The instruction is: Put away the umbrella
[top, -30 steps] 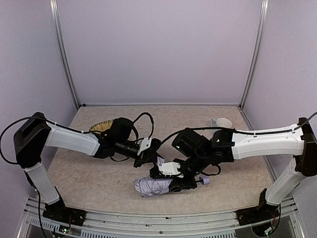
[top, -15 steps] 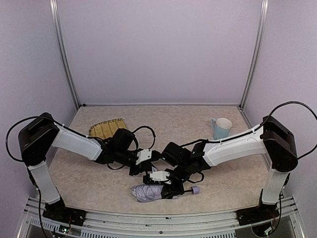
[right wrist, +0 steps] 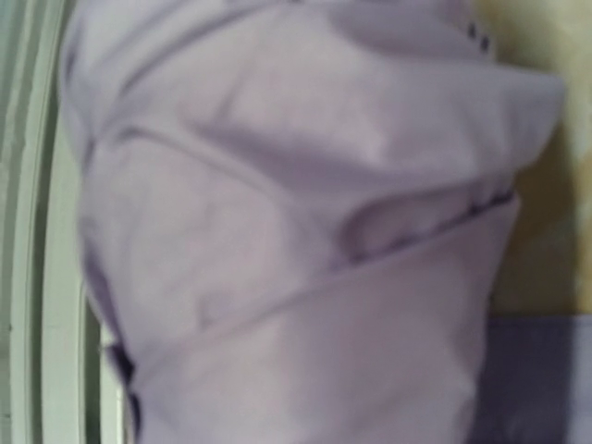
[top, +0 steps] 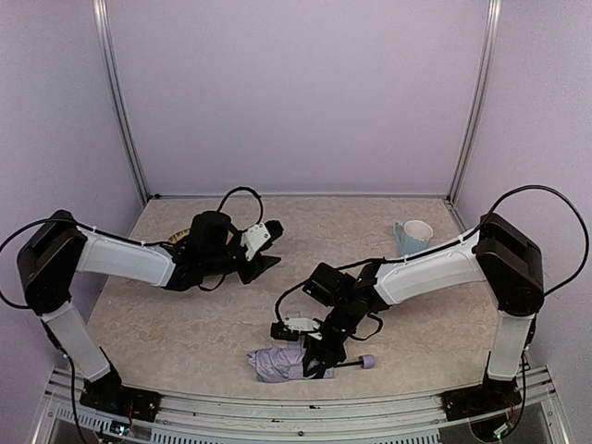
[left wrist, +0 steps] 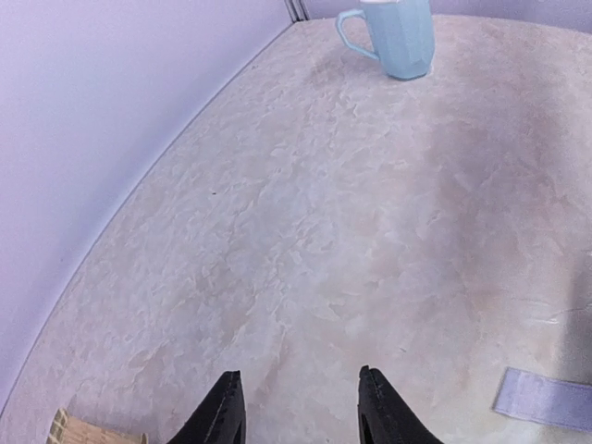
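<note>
The umbrella (top: pixel 276 364) lies folded as a pale lavender bundle near the table's front edge, its thin black shaft ending in a small knob (top: pixel 366 362) to the right. My right gripper (top: pixel 314 357) reaches down onto the bundle's right end and is shut on it. Lavender fabric (right wrist: pixel 277 231) fills the right wrist view and hides the fingers. My left gripper (top: pixel 271 263) hangs open well away to the upper left, over bare table. Nothing lies between its two black fingertips (left wrist: pixel 298 387).
A light blue mug (top: pixel 413 238) (left wrist: pixel 393 37) stands at the back right. A straw mat (top: pixel 182 241) lies behind the left arm. A lavender strip (left wrist: pixel 541 398) shows at the lower right of the left wrist view. The metal rail (top: pixel 277 407) runs just in front of the umbrella.
My left gripper has opened and drawn back up and to the left, away from the umbrella. The right gripper has shifted the umbrella slightly toward the front edge.
</note>
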Controlling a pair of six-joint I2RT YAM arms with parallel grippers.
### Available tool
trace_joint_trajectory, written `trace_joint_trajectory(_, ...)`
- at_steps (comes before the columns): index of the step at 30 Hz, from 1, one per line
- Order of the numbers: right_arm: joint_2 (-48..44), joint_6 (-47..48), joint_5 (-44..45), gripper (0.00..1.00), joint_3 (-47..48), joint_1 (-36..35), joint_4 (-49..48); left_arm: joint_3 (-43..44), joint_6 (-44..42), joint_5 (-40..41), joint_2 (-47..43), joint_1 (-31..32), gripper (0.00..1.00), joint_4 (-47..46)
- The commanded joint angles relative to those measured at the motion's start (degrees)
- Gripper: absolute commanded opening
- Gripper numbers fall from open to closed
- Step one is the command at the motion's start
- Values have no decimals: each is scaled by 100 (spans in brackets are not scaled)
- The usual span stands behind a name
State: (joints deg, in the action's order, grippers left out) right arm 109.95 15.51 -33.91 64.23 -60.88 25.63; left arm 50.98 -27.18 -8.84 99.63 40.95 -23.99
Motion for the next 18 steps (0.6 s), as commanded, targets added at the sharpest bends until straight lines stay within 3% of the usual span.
trace_joint_trajectory(1,589,-116,430,0,-404,74,1194,-852,1000,183,-1697,360,38,-20)
trace_joint_trajectory(4,651,-128,315,0,-357,178,1227,-1933,1000,-94,-3144,1236,39,-208)
trace_joint_trajectory(7,744,-118,241,0,-287,264,1333,-2668,1004,241,-3764,2353,49,-369)
trace_joint_trajectory(12,906,-70,105,0,-161,385,1515,-2856,1103,1433,-3416,3281,59,209)
trace_joint_trajectory(16,1000,-43,-40,0,-17,465,1538,-2817,883,1785,-2856,3472,79,185)
trace_joint_trajectory(18,1004,-3,-115,0,30,503,1529,-2767,766,1984,-2560,3471,83,126)
